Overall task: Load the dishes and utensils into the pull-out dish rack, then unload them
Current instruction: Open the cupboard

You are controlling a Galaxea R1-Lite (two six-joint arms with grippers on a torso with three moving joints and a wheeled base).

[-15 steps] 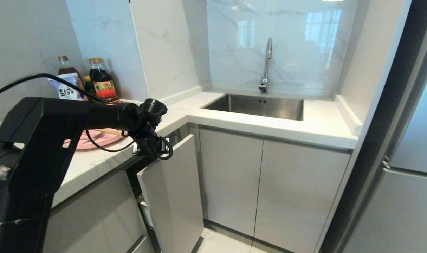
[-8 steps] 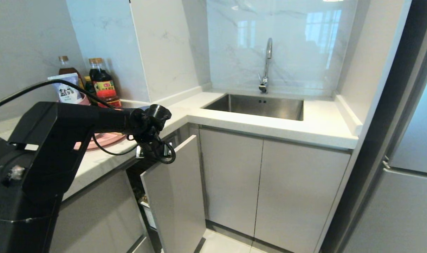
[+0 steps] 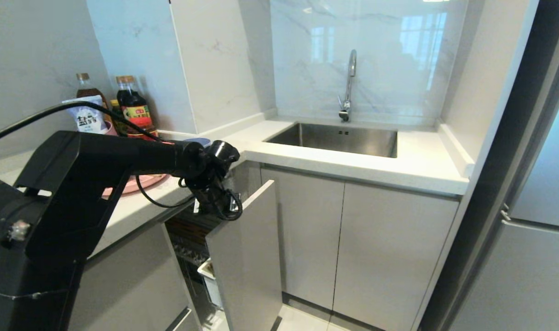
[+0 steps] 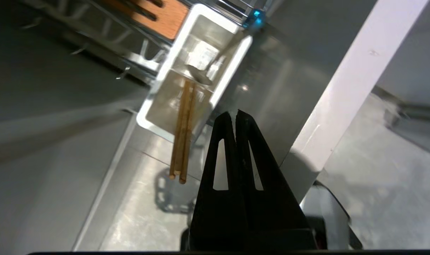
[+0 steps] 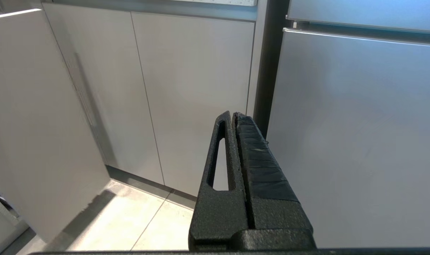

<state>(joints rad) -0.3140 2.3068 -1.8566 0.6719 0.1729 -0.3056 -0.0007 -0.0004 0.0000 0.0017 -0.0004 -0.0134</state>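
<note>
1. Two chopsticks, light-brown wood, slim and round, stand side by side in the white plastic cutlery cup, their ends sticking out past its rim.
2. One piece of silver metal cutlery leans in the cup's other compartment; its rounded head lies just beside the divider.
3. The cup is rectangular with rounded corners and hangs on the pull-out dish rack, just inside the pale flat door front.
4. The rack is partly drawn out of the cabinet, at about 8 o'clock from the steel sink in the head view; chrome wire prongs and a tan wooden strip show behind the cup.
5. The left gripper hangs over the door front's top edge, at 5 o'clock from the cup in its wrist view. Its black fingers are pressed together with nothing between them.
6. The right gripper is parked low, facing the matte grey cabinet doors; its fingers are closed and empty too.
7. On the white tabletop, at 9 o'clock from the sink, lies the pink plate, wide and shallow, mostly hidden by the left arm.
8. A pale-blue bowl peeks over the arm, just beyond the plate.
9. Several sauce bottles and a white packet stand at the wall behind the plate.
</note>
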